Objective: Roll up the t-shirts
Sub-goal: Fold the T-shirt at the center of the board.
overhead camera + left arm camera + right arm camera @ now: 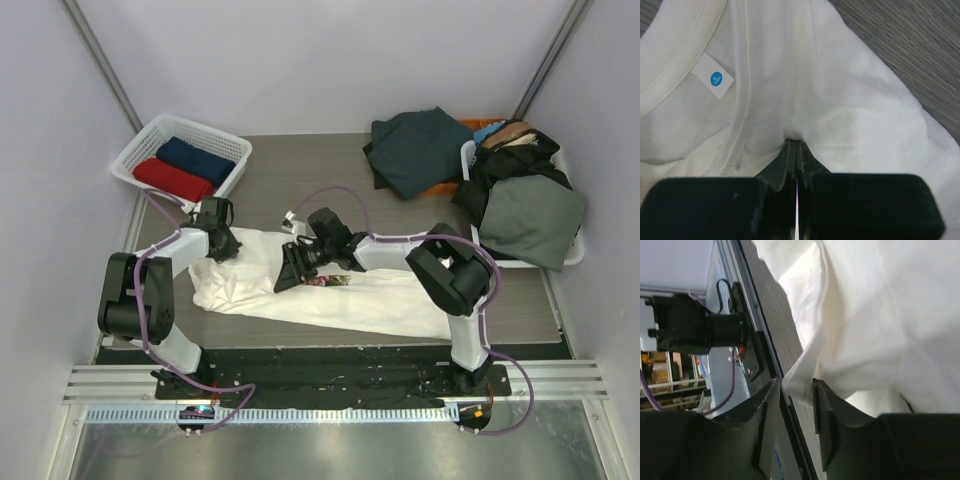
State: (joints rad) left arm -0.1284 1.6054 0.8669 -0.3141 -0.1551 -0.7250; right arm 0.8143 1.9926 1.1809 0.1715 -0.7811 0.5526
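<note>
A cream-white t-shirt (340, 295) lies spread across the table's middle, with a bit of its pink rose print (335, 281) showing beside the right gripper. My left gripper (224, 247) is shut on a pinch of the shirt's fabric near the collar. In the left wrist view the closed tips (796, 143) bite a fold, with the size label (713, 78) to the upper left. My right gripper (288, 277) is over the shirt's middle. In the right wrist view its jaws (795, 387) stand apart, with a corner of the white shirt (799, 374) hanging between them.
A white lattice basket (140, 150) at the back left holds a rolled red t-shirt (173, 179) and a navy one (195, 158). A dark green garment (418, 150) lies at the back right. A white bin (575, 250) beside it is heaped with dark clothes (525, 205).
</note>
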